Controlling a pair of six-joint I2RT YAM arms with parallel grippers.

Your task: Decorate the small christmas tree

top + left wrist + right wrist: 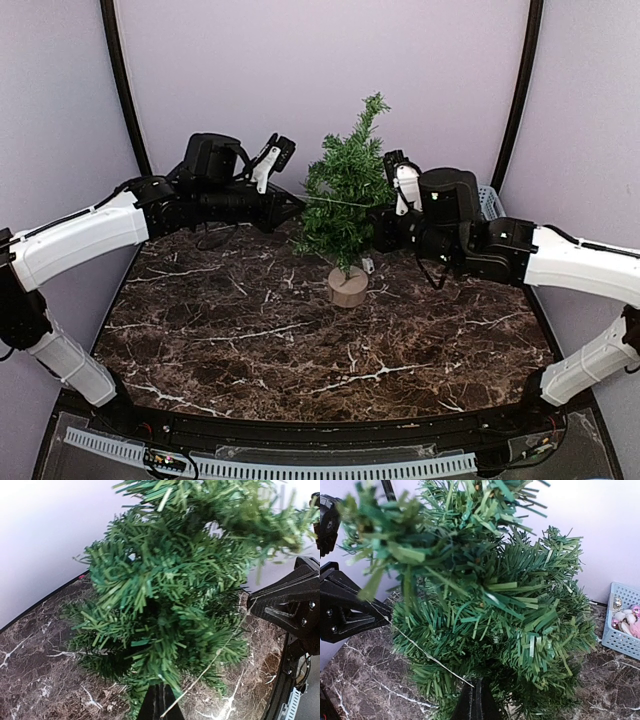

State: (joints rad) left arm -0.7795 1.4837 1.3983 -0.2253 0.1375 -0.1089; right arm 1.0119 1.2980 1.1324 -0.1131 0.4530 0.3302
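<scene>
the small christmas tree (345,195) stands upright on its wooden disc base (348,288) toward 12 o'clock on the dark marble counter (300,360). its long axis is vertical and its tip leans slightly toward 1 o'clock. the left gripper (157,700) at the tree's 9 o'clock and the right gripper (475,697) at its 3 o'clock are each clenched on a thin pale wire (427,651) stretched across the branches. a blue basket (490,203) of baubles sits at 2 o'clock.

Top of small christmas tree (170,595) in frame
</scene>
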